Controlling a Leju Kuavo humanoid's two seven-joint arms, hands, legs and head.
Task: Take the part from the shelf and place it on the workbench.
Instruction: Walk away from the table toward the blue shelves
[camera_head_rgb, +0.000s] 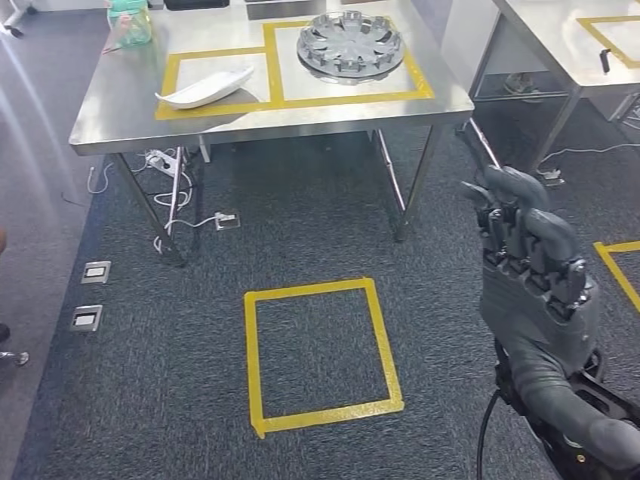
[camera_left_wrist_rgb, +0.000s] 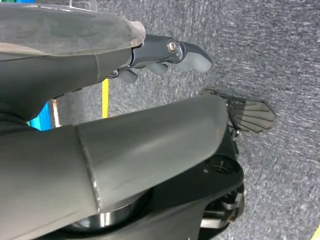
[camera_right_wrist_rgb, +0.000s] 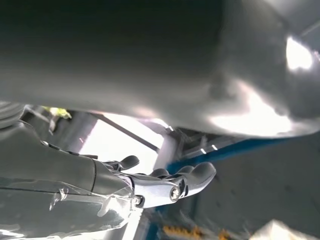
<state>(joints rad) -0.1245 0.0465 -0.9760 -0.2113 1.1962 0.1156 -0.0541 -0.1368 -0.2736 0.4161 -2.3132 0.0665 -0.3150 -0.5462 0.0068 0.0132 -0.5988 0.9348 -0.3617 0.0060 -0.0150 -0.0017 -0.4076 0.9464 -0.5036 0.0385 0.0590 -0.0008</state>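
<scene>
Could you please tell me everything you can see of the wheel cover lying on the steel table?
The wheel cover is a round, silver-grey disc, plastic by its look, with spokes radiating from a central hub and openings between them around the rim. It lies flat, face up, on the steel table, inside the right-hand square marked in yellow tape. It appears whole. Nothing rests on it and neither hand touches it; the white curved part lies apart from it in the neighbouring taped square.

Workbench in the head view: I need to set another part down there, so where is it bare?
The workbench has two taped boxes. The right holds the wheel cover, the left the white part, with a bare strip behind it. The front edge is bare; a green container crowds the far left corner.
</scene>
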